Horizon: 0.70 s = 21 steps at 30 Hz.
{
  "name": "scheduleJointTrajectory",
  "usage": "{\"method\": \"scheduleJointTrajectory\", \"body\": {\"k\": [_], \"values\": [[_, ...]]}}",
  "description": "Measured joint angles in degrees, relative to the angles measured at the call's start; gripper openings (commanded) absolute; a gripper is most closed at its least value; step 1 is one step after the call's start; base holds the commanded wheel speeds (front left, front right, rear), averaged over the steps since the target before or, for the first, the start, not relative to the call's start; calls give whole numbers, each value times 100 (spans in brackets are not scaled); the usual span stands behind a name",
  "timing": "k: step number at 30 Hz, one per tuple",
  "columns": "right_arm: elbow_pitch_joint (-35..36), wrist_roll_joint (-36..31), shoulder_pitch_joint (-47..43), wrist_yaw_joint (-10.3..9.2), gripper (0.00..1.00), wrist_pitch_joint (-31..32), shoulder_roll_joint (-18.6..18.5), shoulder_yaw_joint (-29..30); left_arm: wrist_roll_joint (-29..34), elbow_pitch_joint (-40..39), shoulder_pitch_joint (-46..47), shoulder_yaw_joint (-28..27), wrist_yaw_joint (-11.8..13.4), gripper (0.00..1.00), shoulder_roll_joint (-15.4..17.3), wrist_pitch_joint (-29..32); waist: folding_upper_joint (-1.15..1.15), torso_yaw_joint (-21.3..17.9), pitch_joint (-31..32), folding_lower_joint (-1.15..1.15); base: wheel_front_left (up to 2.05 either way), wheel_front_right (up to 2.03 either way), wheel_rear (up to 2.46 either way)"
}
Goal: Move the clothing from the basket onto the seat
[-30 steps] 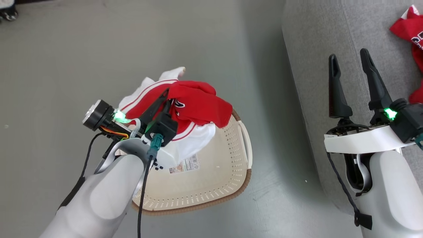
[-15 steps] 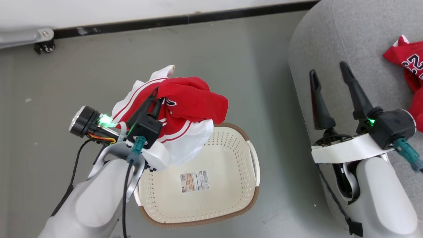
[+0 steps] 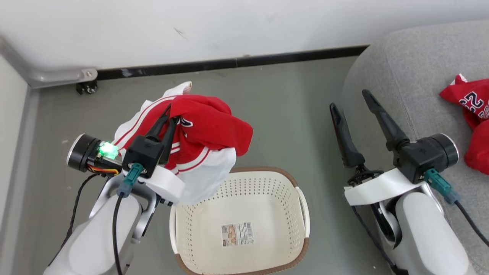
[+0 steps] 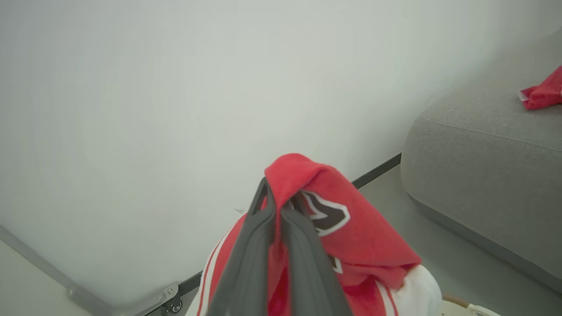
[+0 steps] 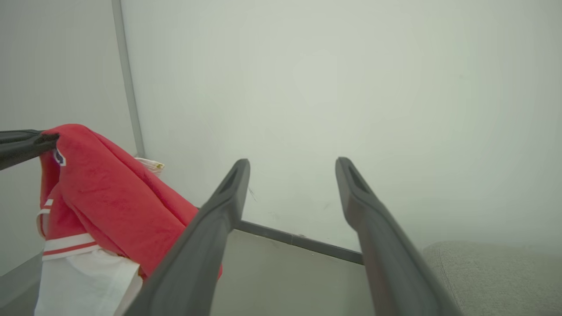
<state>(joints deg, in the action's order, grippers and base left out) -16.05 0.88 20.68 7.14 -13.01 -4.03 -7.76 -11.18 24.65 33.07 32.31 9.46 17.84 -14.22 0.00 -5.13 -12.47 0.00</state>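
The left claw point(image 3: 169, 114), up and left of the basket point(image 3: 305, 214), is clamped tight on a red jersey point(image 3: 208, 126). The jersey hangs bunched above the basket's far left rim, and its white panel droops towards that rim; whether they touch cannot be told. Further left of the basket, a metal bracket with a small caster point(image 3: 85, 87) sits at the foot of the wall point(image 3: 229, 26), by a dark baseboard point(image 3: 267, 60). The basket stands on grey floor point(image 3: 286, 114), a label point(image 3: 237, 234) on its bottom. Right of the basket, the right claw point(image 3: 349, 100) hovers with its fingers apart and holds nothing. It is at the seat's point(image 3: 412, 76) near edge, between the held jersey and the seat. Farthest right, a second jersey point(image 3: 471, 114) lies on the seat.
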Motion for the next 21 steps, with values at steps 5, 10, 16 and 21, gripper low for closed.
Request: {"method": "scheduleJointTrajectory", "body": {"k": [5, 10, 16, 21], "values": [[-86, 35, -192, 0, 100, 118, -23, -178, -256, -147, -236, -93, -123, 0, 31, -1, 0, 86, 259, 0, 0, 0, 0], [-131, 125, -302, 0, 100, 246, -155, -558, -439, -290, -483, -114, -303, 0, 74, -1, 0, 168, 508, 0, 0, 0, 0], [-157, 130, -430, 0, 100, 423, -375, -1021, -547, -449, -598, -113, -485, 0, 211, -1, 0, 259, 778, 0, 0, 0, 0], [-162, 242, -448, 0, 100, 592, -531, -1421, -584, -590, -603, -112, -550, 0, 248, 3, 0, 326, 972, 0, 0, 0, 0]]}}
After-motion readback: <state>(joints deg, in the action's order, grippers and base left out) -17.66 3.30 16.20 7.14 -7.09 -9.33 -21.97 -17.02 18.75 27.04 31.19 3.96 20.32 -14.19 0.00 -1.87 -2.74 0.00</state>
